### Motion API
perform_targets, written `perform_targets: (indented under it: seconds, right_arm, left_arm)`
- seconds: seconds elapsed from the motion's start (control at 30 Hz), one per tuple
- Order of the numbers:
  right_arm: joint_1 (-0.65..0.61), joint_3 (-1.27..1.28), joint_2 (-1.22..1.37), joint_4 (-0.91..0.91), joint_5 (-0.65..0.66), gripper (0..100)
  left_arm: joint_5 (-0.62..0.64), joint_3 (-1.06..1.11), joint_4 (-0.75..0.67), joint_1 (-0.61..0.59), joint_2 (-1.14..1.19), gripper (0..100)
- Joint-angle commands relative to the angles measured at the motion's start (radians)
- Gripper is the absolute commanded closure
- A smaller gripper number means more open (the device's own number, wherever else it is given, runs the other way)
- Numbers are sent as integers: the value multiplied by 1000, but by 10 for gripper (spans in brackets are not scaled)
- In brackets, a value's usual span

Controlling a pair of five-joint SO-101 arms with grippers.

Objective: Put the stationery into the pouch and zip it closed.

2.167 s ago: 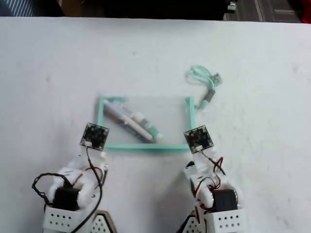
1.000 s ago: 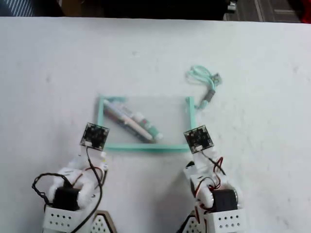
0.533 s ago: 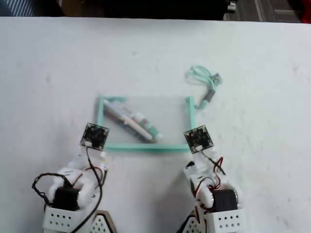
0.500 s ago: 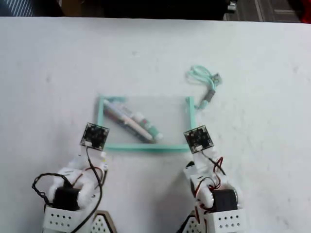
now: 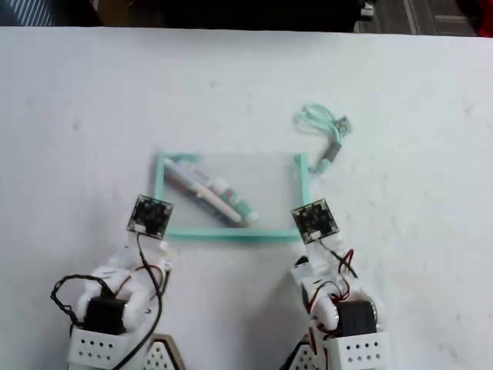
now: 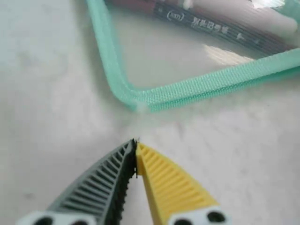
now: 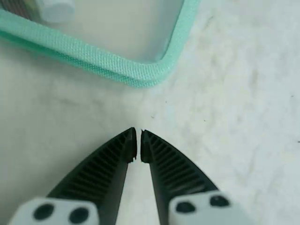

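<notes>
1. Left pincer (image 6: 136,146). One grey and one yellow ribbed finger, pressed together to a single point and holding nothing. The tips are low over the bare desk (image 5: 400,92).

2. Right pincer (image 7: 138,137). Two black ribbed fingers at their narrowest, with a hairline gap between the tips and nothing in them. They are also low over the desk.

3. Pouch (image 5: 231,233). Clear, flat, with a teal woven border.
   - It lies just ahead of both pincers and touches neither.
   - One near corner (image 6: 129,96) sits directly beyond the left pincer's tips.
   - The other near corner (image 7: 157,77) sits directly beyond the right pincer's tips.
   - The near edge runs between the two pincers.

4. Pens (image 5: 208,193). Several, lying inside the pouch.
   - They are bunched toward the left pincer's side and slant from the far corner down toward the near edge.
   - A dark printed barrel (image 6: 220,30) lies beyond the border from the left pincer.
   - A white cap end (image 7: 56,9) lies just inside the border from the right pincer.

5. Cord (image 5: 317,119). A teal loop with a grey clasp (image 5: 331,148).
   - It lies on the desk farther out, past the pouch's far corner on the right pincer's side.
   - The clasp end reaches that corner.
</notes>
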Motion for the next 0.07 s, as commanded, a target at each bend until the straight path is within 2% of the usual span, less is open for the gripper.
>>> perform_targets:
  seconds: [0.0,0.03]
  right_arm:
    - [-4,9,-5,5,-11,981]
    - [-4,9,-5,5,-11,981]
  left_arm:
    - [0,0,8,-5,-7,976]
    - [0,0,8,-5,-7,976]
